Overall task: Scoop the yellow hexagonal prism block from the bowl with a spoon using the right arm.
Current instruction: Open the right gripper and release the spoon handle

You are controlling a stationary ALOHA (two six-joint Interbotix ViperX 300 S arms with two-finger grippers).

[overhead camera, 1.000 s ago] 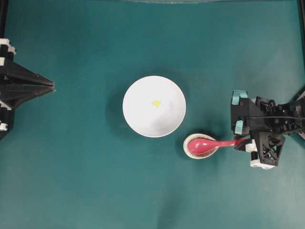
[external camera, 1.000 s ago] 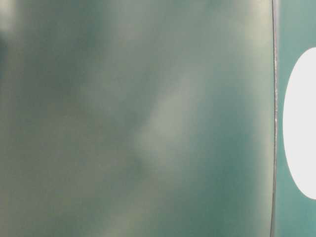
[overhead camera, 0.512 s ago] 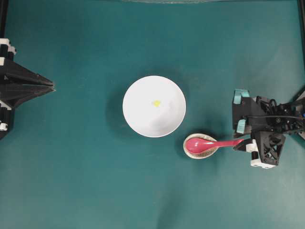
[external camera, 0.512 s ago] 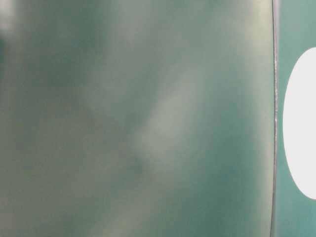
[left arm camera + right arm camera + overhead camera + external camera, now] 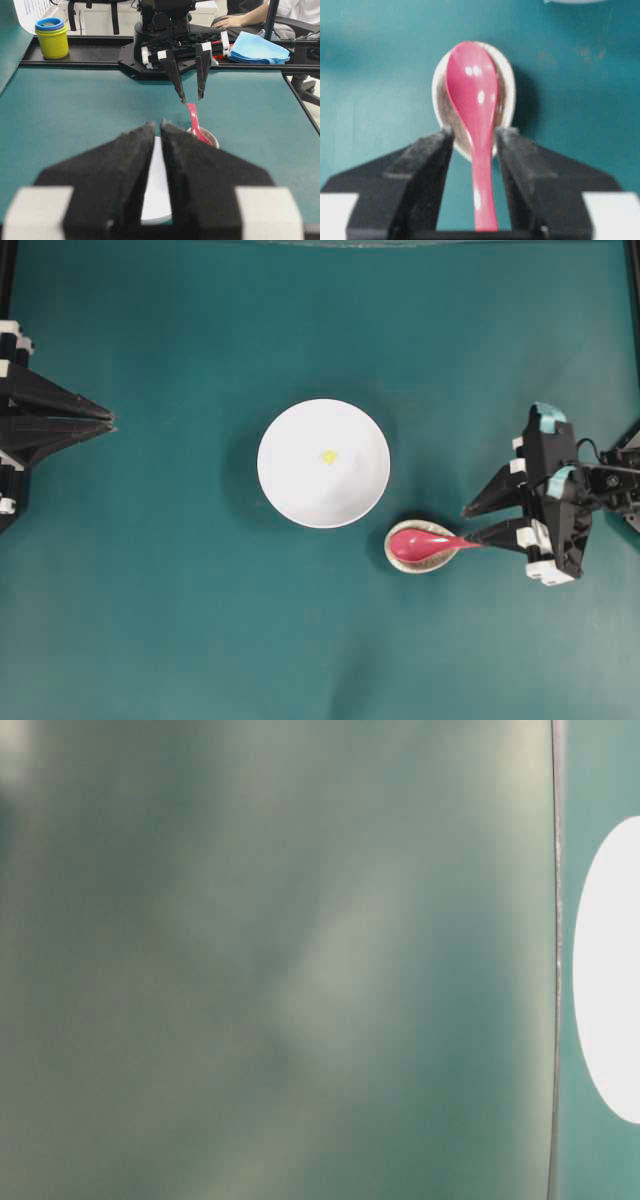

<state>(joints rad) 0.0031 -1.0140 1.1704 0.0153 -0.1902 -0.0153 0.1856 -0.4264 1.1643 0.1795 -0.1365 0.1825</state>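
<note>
Since a moment ago, the right gripper point(image 5: 478, 524) has tipped forward, fingers apart around the glossy pink spoon point(image 5: 425, 544) handle; left gripper point(image 5: 108, 422) together.

I am working in what looks like a robotics lab. A teal mat point(image 5: 200, 620) covers the whole bench, framed by black rails point(image 5: 75, 64), and a second black arm point(image 5: 170, 20) is bolted to a base at the far edge, at twelve o'clock in my left wrist view. Behind it I see white furniture. A seated person's hand point(image 5: 231, 21) rests near one o'clock, beside a folded blue cloth point(image 5: 257, 49). At eleven o'clock stands a stack of yellow and blue cups point(image 5: 51, 36). The staged bench and bystander suggest a test room, not a home.
</note>
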